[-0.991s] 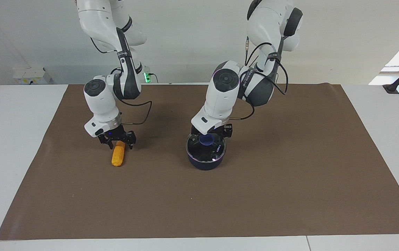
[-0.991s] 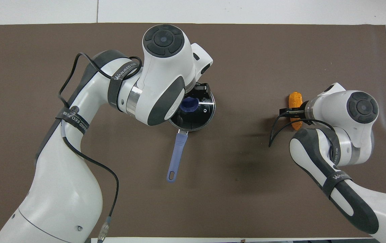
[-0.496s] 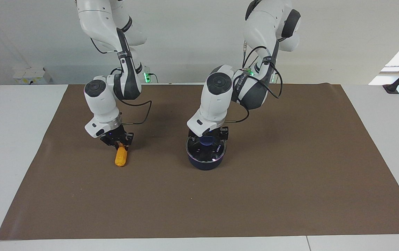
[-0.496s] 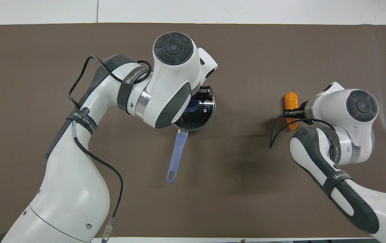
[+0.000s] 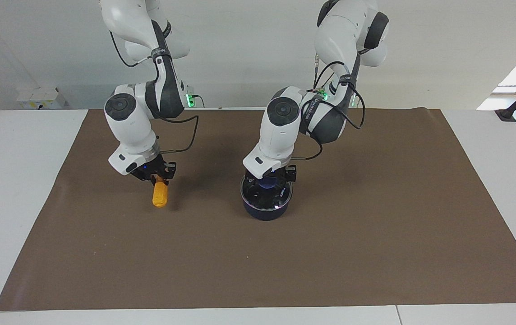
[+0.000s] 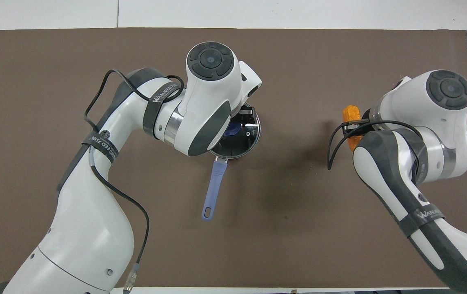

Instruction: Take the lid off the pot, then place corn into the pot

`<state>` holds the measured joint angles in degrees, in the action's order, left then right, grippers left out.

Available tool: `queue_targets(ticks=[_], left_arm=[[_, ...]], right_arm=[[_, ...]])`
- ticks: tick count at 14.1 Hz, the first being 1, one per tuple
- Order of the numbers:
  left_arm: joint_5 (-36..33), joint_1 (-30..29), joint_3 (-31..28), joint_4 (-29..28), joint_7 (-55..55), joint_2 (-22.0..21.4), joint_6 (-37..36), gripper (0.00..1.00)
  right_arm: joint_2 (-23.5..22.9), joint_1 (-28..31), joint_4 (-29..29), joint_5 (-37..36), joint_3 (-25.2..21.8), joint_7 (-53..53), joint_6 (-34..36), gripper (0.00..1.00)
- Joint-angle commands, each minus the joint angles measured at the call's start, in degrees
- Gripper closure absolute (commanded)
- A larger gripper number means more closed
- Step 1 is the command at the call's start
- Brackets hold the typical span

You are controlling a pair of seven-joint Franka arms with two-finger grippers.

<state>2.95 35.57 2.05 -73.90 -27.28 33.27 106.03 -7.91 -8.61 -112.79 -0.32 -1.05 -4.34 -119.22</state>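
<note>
Landmark = pot (image 5: pixel 265 208), mid-counter (image 5: pixel 375 234) on the brown mat (image 5: pixel 375 189), its handle (image 6: pixel 214 185) pointing back at the robots. Lid (image 5: pixel 266 194) is seated on the rim, not lifted yet. Left hand (image 5: pixel 270 177) is right down on the blue knob (image 5: pixel 267 182); clenched or not, can't tell, the wrist blocks it. Right hand (image 5: pixel 158 176) is up over the mat toward the right arm's end from the pot, well apart from it, clamped on the corn (image 5: pixel 160 195), which hangs off the counter with its long axis nearer flat than upright. Key relation: corn has to travel sideways to the pot mouth, and that mouth is capped. Pot contents: nothing visible through the glass, dark inside. My read: lid has to come up and clear before the right arm swings in, else corn hits glass.
</note>
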Motion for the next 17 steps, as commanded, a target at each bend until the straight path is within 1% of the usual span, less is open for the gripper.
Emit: queue_targets(ticks=[1,3,4,5,6,9,11,14,17], left_arm=[[-0.93,0.73,-0.73,-1.25,-1.9,-0.67,1.63,0.0],[-1.02,0.73,-0.73,-1.33,-1.99,-0.67,2.07,0.0],[-1.02,0.73,-0.73,-1.33,-1.99,-0.67,2.07,0.03],[-1.02,0.73,-0.73,-1.33,-1.99,-0.67,1.98,0.12],[-1.02,0.73,-0.73,-1.33,-1.99,-0.75,1.9,0.28],[-1.02,0.82,-0.73,-1.42,-1.99,-0.75,1.72,0.61],[-0.84,0.82,-0.73,-1.33,-1.99,-0.75,1.63,0.75],[-0.49,0.73,-0.64,-1.07,-1.99,-0.93,1.28,0.92],[-0.23,0.29,-0.55,-0.63,-1.99,-2.07,-0.29,1.0]], right_arm=[[-0.26,-1.76,5.2,0.41,0.35,-1.44,5.56,1.0],[-0.61,-2.99,8.01,0.67,0.35,-3.74,8.47,1.0],[-0.7,-3.17,9.33,0.93,0.44,-3.83,9.96,1.0],[-0.7,-3.61,9.95,0.93,0.52,-3.83,10.67,1.0],[-0.7,-3.79,10.57,1.02,0.53,-3.83,11.29,1.0],[-0.88,-4.48,11.19,1.11,0.96,-5.67,11.47,1.0],[-0.97,-5.1,11.36,1.11,0.97,-6.73,11.29,1.0],[-0.97,-5.19,12.42,1.11,1.49,-7.17,11.64,1.0],[-1.05,-5.19,12.6,1.11,1.84,-7.26,11.47,1.0]])
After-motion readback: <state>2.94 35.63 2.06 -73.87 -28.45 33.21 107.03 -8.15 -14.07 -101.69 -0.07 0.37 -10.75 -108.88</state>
